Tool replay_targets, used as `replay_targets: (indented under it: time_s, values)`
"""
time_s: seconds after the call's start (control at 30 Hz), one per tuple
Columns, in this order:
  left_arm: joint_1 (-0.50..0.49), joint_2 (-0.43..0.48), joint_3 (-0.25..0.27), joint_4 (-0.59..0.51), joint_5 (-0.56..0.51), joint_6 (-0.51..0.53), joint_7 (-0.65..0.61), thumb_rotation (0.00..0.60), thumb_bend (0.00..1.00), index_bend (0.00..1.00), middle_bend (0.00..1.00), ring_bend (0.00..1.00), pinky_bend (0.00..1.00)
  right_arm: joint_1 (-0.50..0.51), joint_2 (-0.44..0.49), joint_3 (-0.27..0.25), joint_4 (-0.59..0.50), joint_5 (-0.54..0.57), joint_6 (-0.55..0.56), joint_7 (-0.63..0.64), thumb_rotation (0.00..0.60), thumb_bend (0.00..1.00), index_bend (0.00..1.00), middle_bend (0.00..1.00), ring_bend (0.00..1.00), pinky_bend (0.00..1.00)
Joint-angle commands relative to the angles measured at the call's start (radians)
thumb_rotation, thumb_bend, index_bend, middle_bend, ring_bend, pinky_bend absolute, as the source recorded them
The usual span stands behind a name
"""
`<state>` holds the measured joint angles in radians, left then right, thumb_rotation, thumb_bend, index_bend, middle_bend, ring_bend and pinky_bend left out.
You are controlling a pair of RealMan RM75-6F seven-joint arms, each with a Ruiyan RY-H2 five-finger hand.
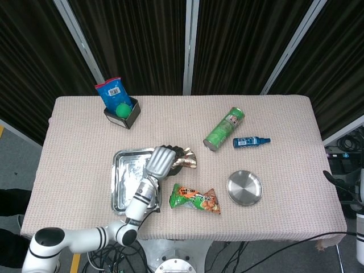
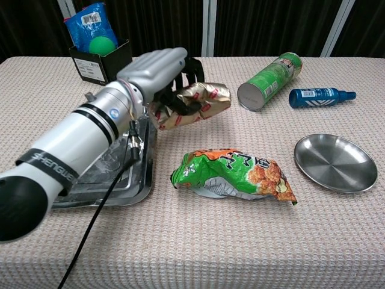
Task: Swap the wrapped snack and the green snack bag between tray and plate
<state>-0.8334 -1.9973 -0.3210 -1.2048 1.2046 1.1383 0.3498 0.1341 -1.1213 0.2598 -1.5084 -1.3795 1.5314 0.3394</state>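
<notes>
My left hand (image 1: pixel 161 161) (image 2: pixel 157 70) grips the shiny gold-and-red wrapped snack (image 1: pixel 186 162) (image 2: pixel 195 103) and holds it in the air, just right of the steel tray (image 1: pixel 121 185) (image 2: pixel 103 176). The green snack bag (image 1: pixel 195 199) (image 2: pixel 233 173) lies flat on the tablecloth between the tray and the round steel plate (image 1: pixel 244 187) (image 2: pixel 335 162). Nothing lies on the plate. My right hand shows only at the far right edge of the head view.
A green tube can (image 1: pixel 223 129) (image 2: pixel 269 81) lies on its side beside a blue bottle (image 1: pixel 251 141) (image 2: pixel 322 96) behind the plate. A black box (image 1: pixel 121 114) (image 2: pixel 101 62) holding a blue packet and green ball stands at the back left.
</notes>
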Motion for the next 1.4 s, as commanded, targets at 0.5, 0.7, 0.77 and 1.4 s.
replay_targets:
  time_s: [0.5,0.7,0.77,1.4]
  values:
    - [0.215,0.301,0.144,-0.23,-0.013,0.058,0.01,0.6,0.26,0.15,0.05,0.02,0.18,0.024,-0.004,-0.02,-0.08,-0.048,-0.004,-0.099,0.6,0.0,0.0,0.0,0.0,0.0]
    - [0.284,0.394,0.177,-0.304,0.007,0.112,-0.014,0.6,0.25,0.13,0.03,0.0,0.14,0.029,0.001,-0.029,-0.099,-0.066,-0.005,-0.122,0.6,0.0,0.0,0.0,0.0,0.0]
    - [0.311,0.434,0.193,-0.341,0.017,0.137,-0.008,0.6,0.25,0.13,0.03,0.0,0.13,0.031,0.002,-0.036,-0.109,-0.079,-0.005,-0.124,0.6,0.0,0.0,0.0,0.0,0.0]
    - [0.628,0.648,0.367,-0.26,0.149,0.334,-0.369,0.6,0.12,0.13,0.06,0.0,0.07,0.265,-0.128,-0.161,-0.385,-0.146,-0.449,-0.413,0.6,0.0,0.0,0.02,0.0,0.0]
